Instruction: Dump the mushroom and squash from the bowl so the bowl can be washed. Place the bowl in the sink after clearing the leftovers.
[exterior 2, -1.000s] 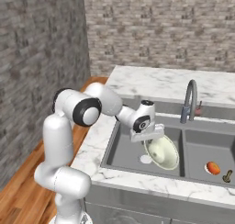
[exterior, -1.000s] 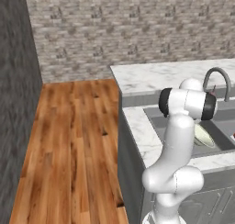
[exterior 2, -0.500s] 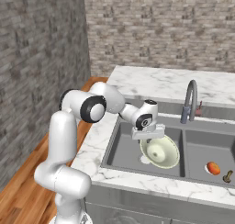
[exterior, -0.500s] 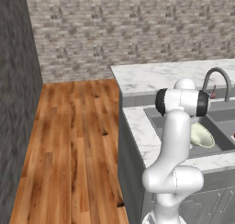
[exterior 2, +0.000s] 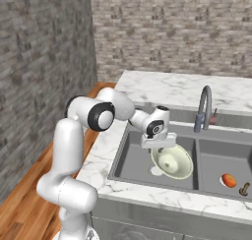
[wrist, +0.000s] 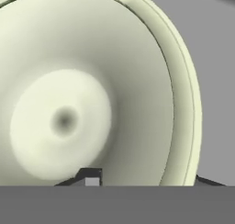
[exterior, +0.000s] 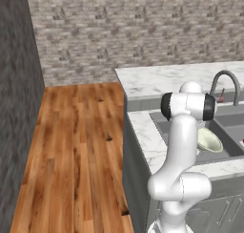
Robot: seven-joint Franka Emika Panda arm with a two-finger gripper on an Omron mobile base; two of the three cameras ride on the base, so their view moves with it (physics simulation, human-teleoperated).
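The pale greenish-white bowl (exterior 2: 172,162) sits tilted and empty low in the left basin of the dark grey sink (exterior 2: 132,158); it also peeks out behind my arm (exterior: 208,140). My gripper (exterior 2: 159,146) reaches down at its back-left rim. In the hand view the bowl (wrist: 82,94) is very close, and my gripper (wrist: 147,179) straddles its rim, one tip inside and one outside, wide open. An orange squash piece (exterior 2: 228,180) and a brown mushroom (exterior 2: 244,188) lie in the right basin.
A grey arched faucet (exterior 2: 204,108) stands behind the divider between the basins, also visible from the left (exterior: 225,82). White marble counter (exterior 2: 162,86) surrounds the sink. Wooden floor (exterior: 76,146) lies to the left, with brick walls behind.
My hand has moved slightly right and up in the left basin, and the bowl has turned from steeply tilted toward lying flatter, its opening facing more upward.
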